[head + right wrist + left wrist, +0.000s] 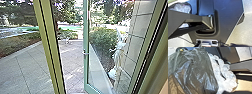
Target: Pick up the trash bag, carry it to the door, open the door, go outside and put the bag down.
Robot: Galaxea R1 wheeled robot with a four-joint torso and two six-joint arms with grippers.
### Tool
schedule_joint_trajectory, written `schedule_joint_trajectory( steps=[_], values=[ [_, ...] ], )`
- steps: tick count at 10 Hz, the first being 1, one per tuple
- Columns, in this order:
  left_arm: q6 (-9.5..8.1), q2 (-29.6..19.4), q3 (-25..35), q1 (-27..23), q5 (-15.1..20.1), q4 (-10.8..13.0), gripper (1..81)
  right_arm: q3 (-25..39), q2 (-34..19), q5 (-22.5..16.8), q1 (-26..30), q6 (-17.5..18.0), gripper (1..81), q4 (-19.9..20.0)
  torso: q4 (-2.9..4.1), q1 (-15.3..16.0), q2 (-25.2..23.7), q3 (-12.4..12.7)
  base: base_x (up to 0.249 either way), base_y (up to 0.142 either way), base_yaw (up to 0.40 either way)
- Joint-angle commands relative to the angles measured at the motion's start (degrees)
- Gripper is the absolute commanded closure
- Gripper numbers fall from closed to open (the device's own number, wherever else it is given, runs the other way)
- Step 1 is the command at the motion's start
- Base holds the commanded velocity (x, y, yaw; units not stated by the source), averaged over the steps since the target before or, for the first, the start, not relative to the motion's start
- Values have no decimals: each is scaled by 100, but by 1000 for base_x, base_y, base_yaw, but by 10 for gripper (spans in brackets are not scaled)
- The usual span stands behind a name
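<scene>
The bag (195, 72) looks thin, so the glass door (100, 58) at one o'clock could snag and rip it; I can't tell if both jaws are wide or pinching

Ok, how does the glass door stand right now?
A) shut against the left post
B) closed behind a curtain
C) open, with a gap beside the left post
C: paving shows between the post and the near edge of the door.
</scene>
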Motion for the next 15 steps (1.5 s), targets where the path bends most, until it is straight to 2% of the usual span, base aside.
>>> schedule_joint_trajectory(
  steps=[1,8,15],
  values=[
    [24,11,18,-226,327,41,811,37,42,-386,212,-24,10,-26,0,0,0,0,0,-136,0],
    [24,3,18,-234,327,41,811,37,42,-386,203,-24,10,-26,0,0,0,0,0,-134,0],
    [24,3,18,-226,327,41,811,37,51,-386,203,-24,10,-26,0,0,0,0,0,-109,0]
  ],
)
